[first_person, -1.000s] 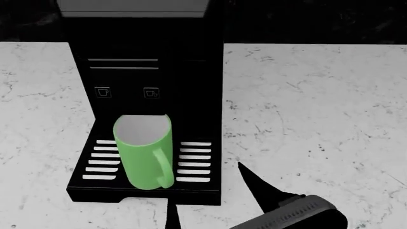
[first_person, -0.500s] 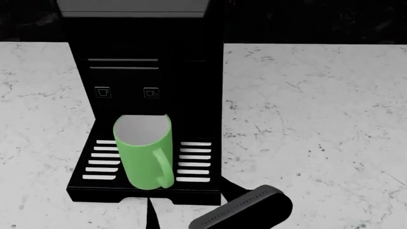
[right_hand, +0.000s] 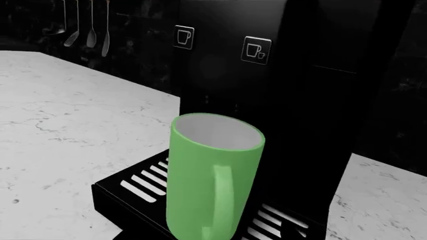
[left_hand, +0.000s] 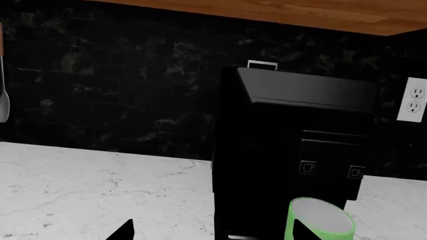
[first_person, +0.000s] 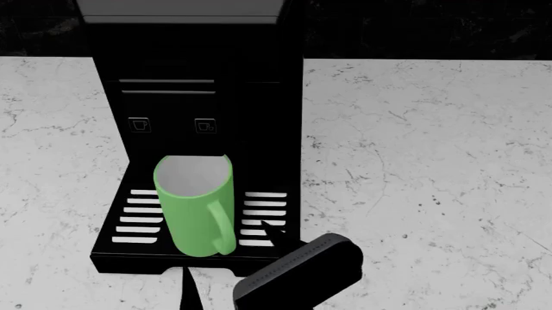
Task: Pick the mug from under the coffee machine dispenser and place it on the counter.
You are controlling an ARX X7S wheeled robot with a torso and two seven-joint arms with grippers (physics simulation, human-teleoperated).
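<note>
The light-green mug (first_person: 194,206) stands upright on the slotted drip tray (first_person: 263,223) of the black coffee machine (first_person: 203,77), under its dispenser, with the handle toward me. My right gripper (first_person: 229,258) is open and empty, low in front of the mug. One finger (first_person: 271,231) lies over the tray to the right of the handle and the other finger (first_person: 185,287) is in front of the tray. The right wrist view shows the mug (right_hand: 213,170) close, handle facing. My left gripper (left_hand: 213,235) is open and empty, left of the machine (left_hand: 293,150) and the mug (left_hand: 320,225). The white marble counter (first_person: 431,161) spreads all round.
A black tiled backsplash (left_hand: 120,75) runs behind the counter (left_hand: 100,185). A white wall outlet (left_hand: 413,102) sits right of the machine. Utensils (right_hand: 87,30) hang on the wall to the machine's left. A wooden cabinet underside (left_hand: 300,10) is overhead.
My right gripper has moved left and forward along the counter, from right of the machine to the front of the drip tray. The mug has not moved.
</note>
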